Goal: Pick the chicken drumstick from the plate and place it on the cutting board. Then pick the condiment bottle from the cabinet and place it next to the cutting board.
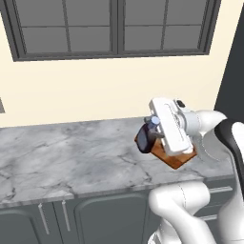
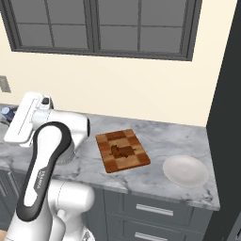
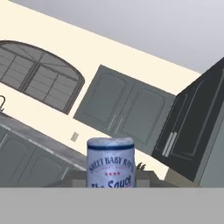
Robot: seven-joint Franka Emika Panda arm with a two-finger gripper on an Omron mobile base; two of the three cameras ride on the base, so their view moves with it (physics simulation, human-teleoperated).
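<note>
Fingers clamped narrow on the condiment bottle point(image 1: 146, 138). From the left base cam I see the gripper point(image 1: 153, 135) pinching it near the neck, cap pointing up-right, dark body hanging low and tilted, def not upright. Hand cam shows the bluish cap end point(image 3: 110, 162) right in front of the lens, label text readable, so the grip sits close to the top of the bottle.

Risks as I judge them:
- Grip is high on a narrow neck w/ the heavy body hanging free. It could pivot or slip in the pads if I swing fast.
- Bottle is tilted; if I let go like this it'll prob tip and roll on the marble counter point(image 1: 71, 152) instead of standing.
- It hangs just over the near-left edge of the cutting board point(image 2: 122, 150). Coming straight down may land it on the board, not next to it, or bump the chicken drumstick point(image 2: 120, 151) lying mid-board.

Plate point(image 2: 185, 170) sits bare on the counter right of the board, well apart from the bottle.

Arm pose: wrist rolled so the hand lies roughly sideways, pointing left across the counter, elbow folded up high beside the base, forearm reaching in from the right.
</note>
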